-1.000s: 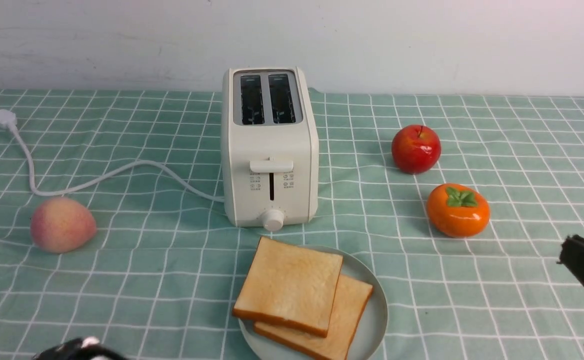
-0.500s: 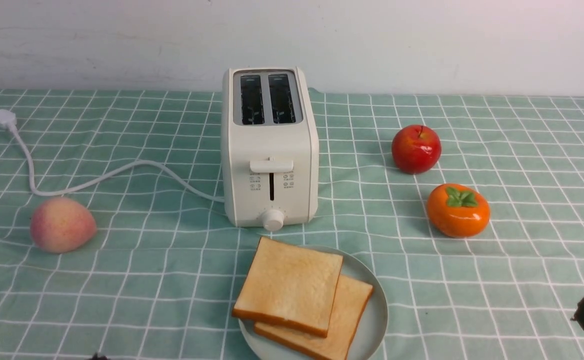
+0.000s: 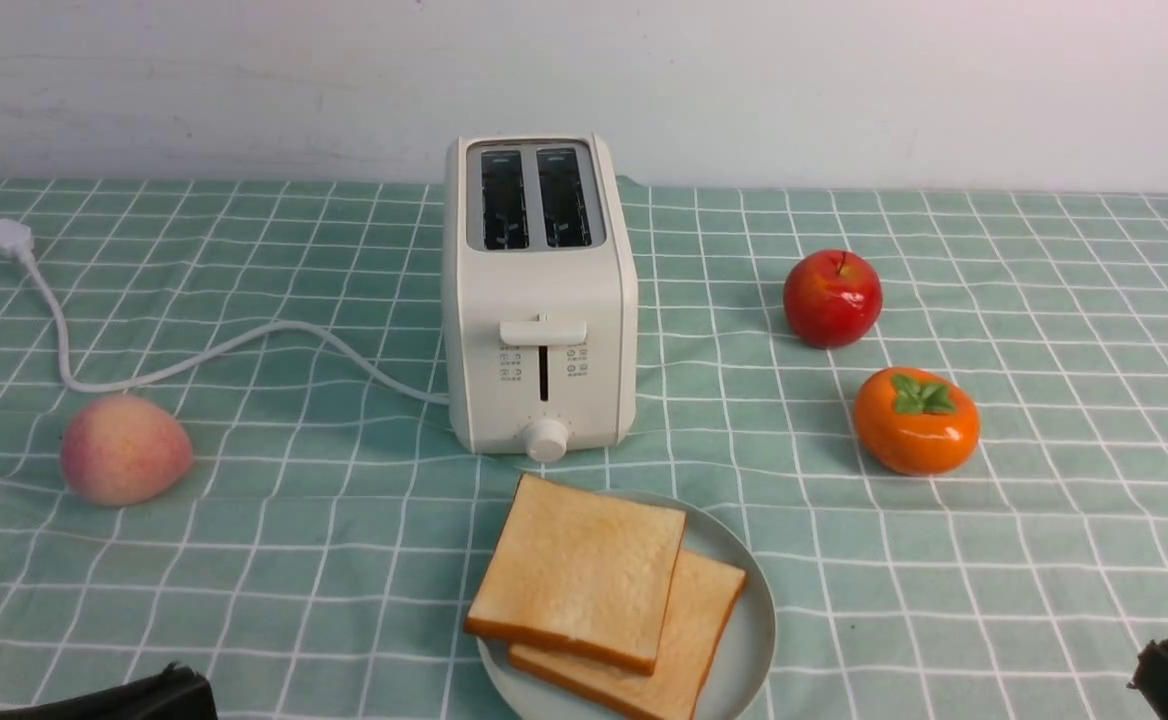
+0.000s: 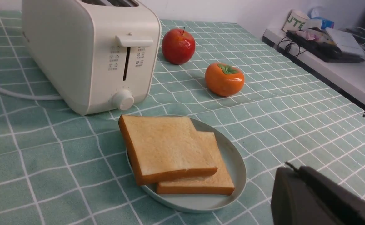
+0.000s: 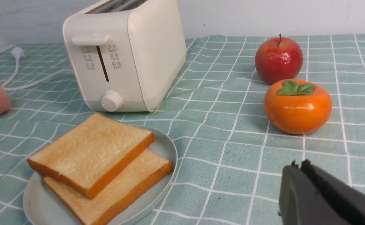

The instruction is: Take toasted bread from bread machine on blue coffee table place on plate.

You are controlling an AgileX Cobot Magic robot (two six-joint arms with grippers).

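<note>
neatly, two toast slices sit plated

the upper toast slice (image 3: 579, 572) overlaps the lower toast slice (image 3: 689, 640) on the pale plate (image 3: 744, 650), at six o'clock from the cream two-slot toaster (image 3: 544, 300). the glossy persimmon (image 3: 916, 422) lies at four o'clock from the toaster. left gripper (image 4: 296, 167) and right gripper (image 5: 299, 165) both have their fingertips together.

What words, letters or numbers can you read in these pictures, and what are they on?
"UTE", on a white paper-like cup in the background; the rest of its word is hidden or cut short.
"2", "3", "4": tiny, faint marks around the round white knob of the cream-white boxy toaster.
Toaster's little front labels: too small to read.
</note>
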